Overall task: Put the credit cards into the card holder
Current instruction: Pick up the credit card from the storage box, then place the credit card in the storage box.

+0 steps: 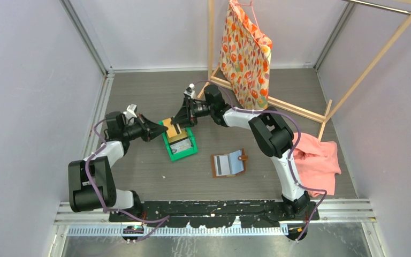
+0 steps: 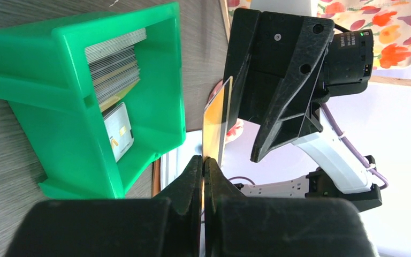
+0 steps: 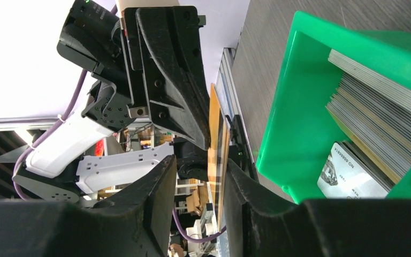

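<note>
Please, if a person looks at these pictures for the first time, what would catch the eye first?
The two arms meet above the green bin. The left pincer is shut on a gold card held on edge, and the right pincer has its open jaws around the card's other end. To the right of the bin lies the open brown wallet, and a floral bag hangs on the wooden rack at the back.

Glossy plastic bin (image 2: 160, 69), shiny gold card (image 2: 215, 126), matt wood-grain table (image 1: 150, 91), leather card holder (image 1: 229, 163)

table (image 1: 139, 176) | green bin (image 1: 183, 155) | open card holder (image 1: 229, 164) | pink cloth (image 1: 317, 160) | wooden rack (image 1: 294, 107)
</note>
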{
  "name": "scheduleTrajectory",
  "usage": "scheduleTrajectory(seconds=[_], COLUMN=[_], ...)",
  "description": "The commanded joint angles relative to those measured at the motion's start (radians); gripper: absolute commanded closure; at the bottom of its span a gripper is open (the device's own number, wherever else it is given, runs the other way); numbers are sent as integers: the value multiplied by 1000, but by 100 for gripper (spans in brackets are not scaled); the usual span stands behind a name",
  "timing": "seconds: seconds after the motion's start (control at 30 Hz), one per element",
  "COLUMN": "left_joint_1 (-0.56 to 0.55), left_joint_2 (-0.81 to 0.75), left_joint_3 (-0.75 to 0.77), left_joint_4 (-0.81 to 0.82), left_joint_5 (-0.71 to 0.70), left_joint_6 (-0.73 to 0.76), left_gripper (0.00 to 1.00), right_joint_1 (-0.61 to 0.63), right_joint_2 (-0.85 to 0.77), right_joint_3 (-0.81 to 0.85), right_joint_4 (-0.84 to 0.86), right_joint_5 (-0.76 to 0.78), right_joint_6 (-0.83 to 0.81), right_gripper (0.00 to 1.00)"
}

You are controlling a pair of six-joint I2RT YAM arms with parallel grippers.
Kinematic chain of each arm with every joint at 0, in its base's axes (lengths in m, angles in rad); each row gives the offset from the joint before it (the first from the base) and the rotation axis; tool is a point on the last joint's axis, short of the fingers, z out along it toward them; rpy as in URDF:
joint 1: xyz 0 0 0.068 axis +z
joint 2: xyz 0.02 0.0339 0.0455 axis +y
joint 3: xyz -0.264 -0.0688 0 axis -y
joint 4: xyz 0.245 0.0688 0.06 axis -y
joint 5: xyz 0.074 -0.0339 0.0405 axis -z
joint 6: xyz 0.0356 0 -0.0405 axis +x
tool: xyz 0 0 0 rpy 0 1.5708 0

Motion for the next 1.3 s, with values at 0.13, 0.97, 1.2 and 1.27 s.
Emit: scheduleTrajectory(seconds=[0.13, 0.97, 1.2, 1.27], left_joint_1=[-28, -85, -85, -84], left_joint_2=[44, 104, 101, 101], left_joint_3=[59, 101, 104, 104], left_joint_4=[-98, -146, -163, -163], left_joint_5=[-46, -74, -78, -78], left_joint_6=[80, 106, 115, 116], left_gripper=[99, 87, 80, 79], right_joint_1=[4, 3, -3, -4], right_joint_2=[-1, 24, 26, 26], right_joint_3=[2, 4, -3, -5], right_joint_4=[77, 45, 41, 31], right_joint_5=[-13, -18, -12, -9], right_joint_6=[29, 21, 21, 13], right_gripper=[59, 60, 61, 62])
